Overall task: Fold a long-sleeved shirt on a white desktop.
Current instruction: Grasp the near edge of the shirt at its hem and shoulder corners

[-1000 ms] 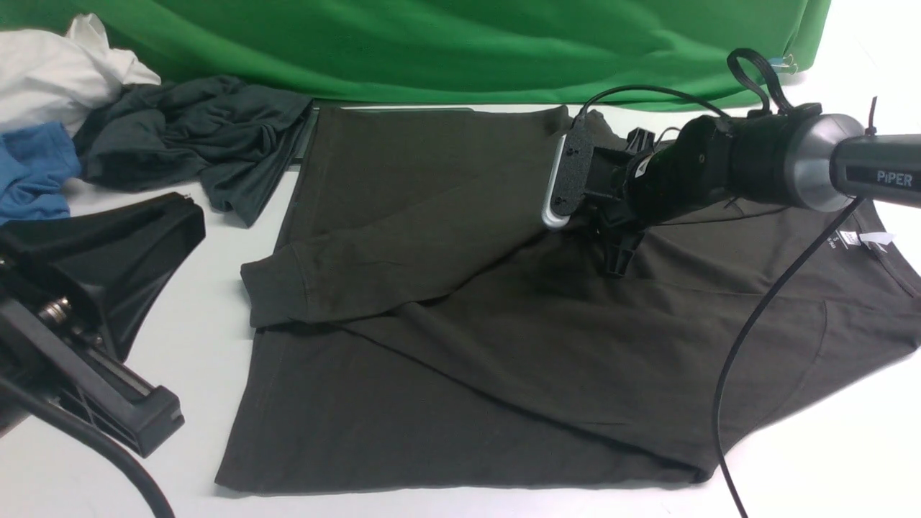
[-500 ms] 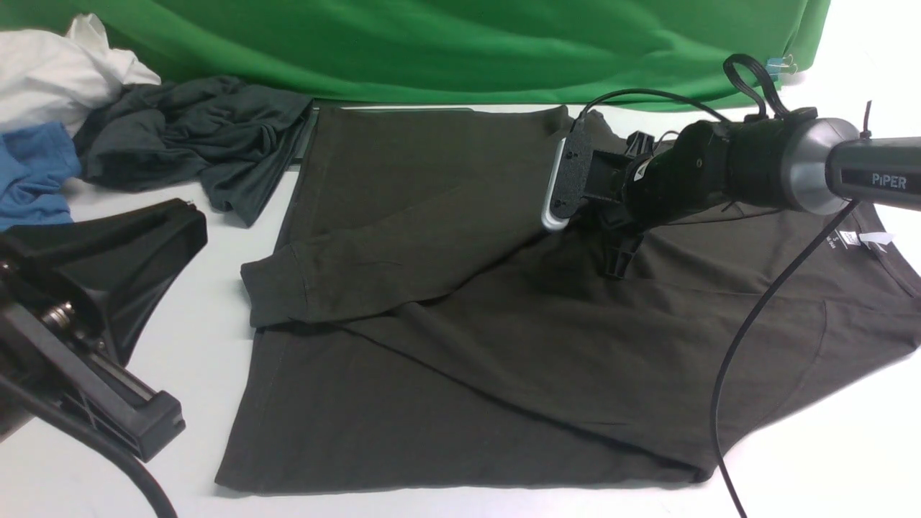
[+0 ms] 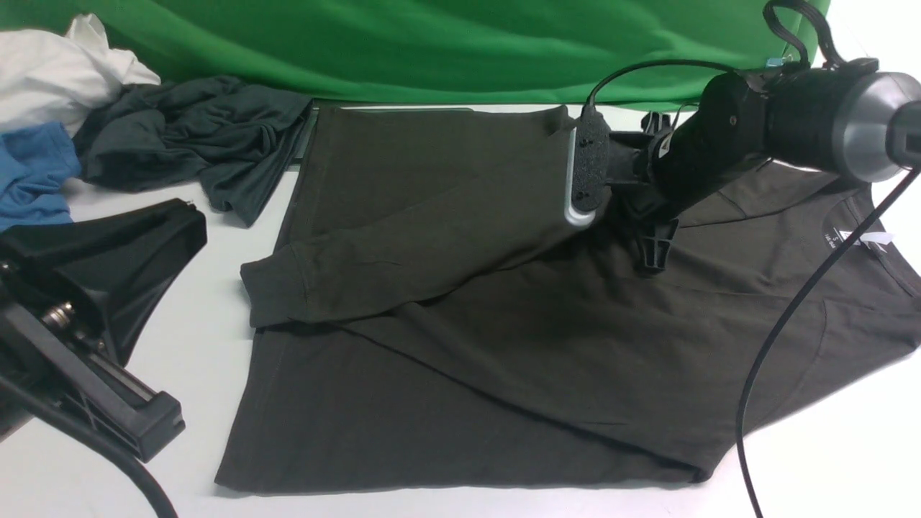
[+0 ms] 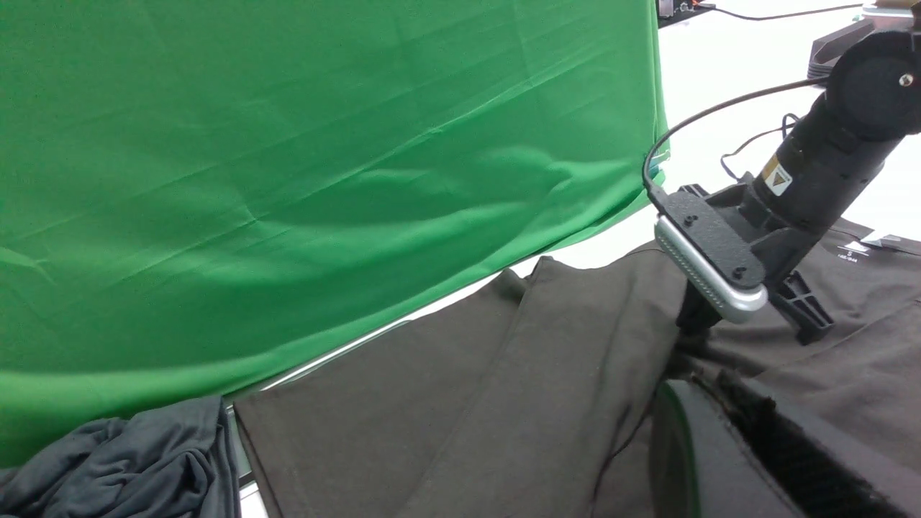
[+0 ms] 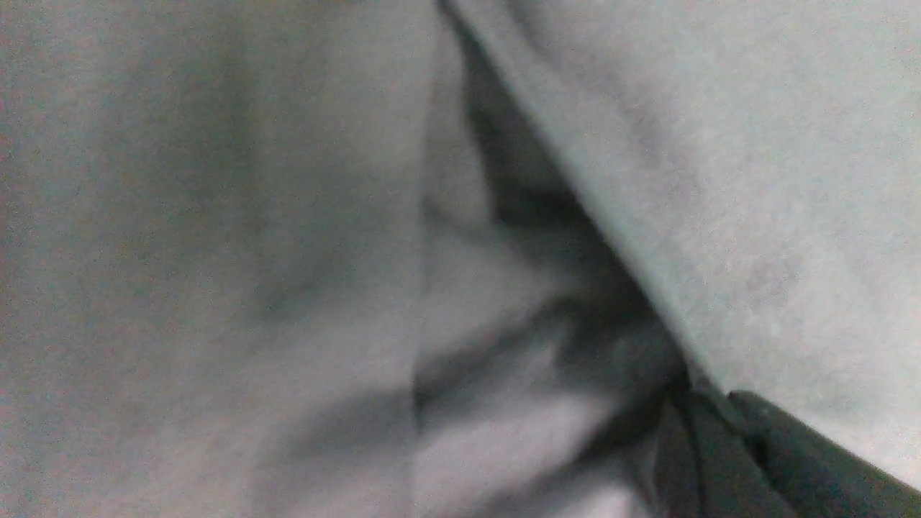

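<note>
The long-sleeved shirt (image 3: 504, 345), dark olive-brown, lies spread on the white desktop (image 3: 209, 288) with one sleeve (image 3: 403, 252) folded across its body. Its white neck tag (image 3: 867, 241) is at the right. My right gripper (image 3: 620, 219) is shut on the shirt's fabric near the far shoulder, partly hidden behind its wrist camera. In the right wrist view its fingertips (image 5: 694, 403) pinch a ridge of cloth, and it also shows in the left wrist view (image 4: 692, 324). My left gripper (image 3: 173, 223) is shut and holds nothing, left of the shirt; one of its fingers (image 4: 719, 446) shows in the left wrist view.
A crumpled charcoal-grey garment (image 3: 194, 144), a blue shirt (image 3: 32, 169) and a white cloth (image 3: 57, 72) are piled at the back left. A green backdrop (image 3: 432, 43) hangs along the far edge. The right arm's black cable (image 3: 784, 324) loops over the shirt's right side.
My right gripper has shut on the fabric, then risen and moved right, pulling a fold of the shoulder up with it. The left arm has barely shifted.
</note>
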Motion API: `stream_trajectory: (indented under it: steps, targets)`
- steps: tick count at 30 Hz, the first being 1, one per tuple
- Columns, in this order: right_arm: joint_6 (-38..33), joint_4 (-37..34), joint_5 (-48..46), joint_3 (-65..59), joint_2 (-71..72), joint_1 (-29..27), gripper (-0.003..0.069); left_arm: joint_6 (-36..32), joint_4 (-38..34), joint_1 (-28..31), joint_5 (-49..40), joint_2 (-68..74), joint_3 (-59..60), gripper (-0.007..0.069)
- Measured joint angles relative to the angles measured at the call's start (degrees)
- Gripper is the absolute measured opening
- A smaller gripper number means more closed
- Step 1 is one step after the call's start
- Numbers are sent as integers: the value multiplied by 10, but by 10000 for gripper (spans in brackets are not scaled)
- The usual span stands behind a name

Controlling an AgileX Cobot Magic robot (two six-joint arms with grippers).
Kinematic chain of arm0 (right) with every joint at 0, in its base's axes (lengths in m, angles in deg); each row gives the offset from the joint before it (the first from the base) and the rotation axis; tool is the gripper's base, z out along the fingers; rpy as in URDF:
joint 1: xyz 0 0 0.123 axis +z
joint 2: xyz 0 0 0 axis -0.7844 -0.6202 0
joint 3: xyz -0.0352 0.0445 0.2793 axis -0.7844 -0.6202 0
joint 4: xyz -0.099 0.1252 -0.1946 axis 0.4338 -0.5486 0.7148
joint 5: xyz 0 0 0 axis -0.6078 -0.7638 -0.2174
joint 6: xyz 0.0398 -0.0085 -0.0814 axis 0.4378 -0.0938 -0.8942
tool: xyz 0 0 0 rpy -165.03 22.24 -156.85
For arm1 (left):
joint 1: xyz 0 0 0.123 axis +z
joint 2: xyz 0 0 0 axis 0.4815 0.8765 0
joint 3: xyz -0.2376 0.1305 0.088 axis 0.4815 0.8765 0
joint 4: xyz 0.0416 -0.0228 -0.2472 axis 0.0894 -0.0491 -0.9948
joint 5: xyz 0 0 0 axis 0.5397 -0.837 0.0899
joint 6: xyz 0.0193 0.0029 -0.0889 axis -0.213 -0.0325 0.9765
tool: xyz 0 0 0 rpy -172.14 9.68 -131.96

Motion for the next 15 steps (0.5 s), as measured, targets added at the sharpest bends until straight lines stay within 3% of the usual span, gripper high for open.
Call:
stream_trajectory:
  steps: [12, 15]
  targets:
    - [4, 1, -58, 0, 18, -6, 17, 0, 11, 0, -7, 0, 0, 15]
    - [19, 2, -60, 0, 18, -6, 81, 0, 22, 0, -26, 1, 0, 15]
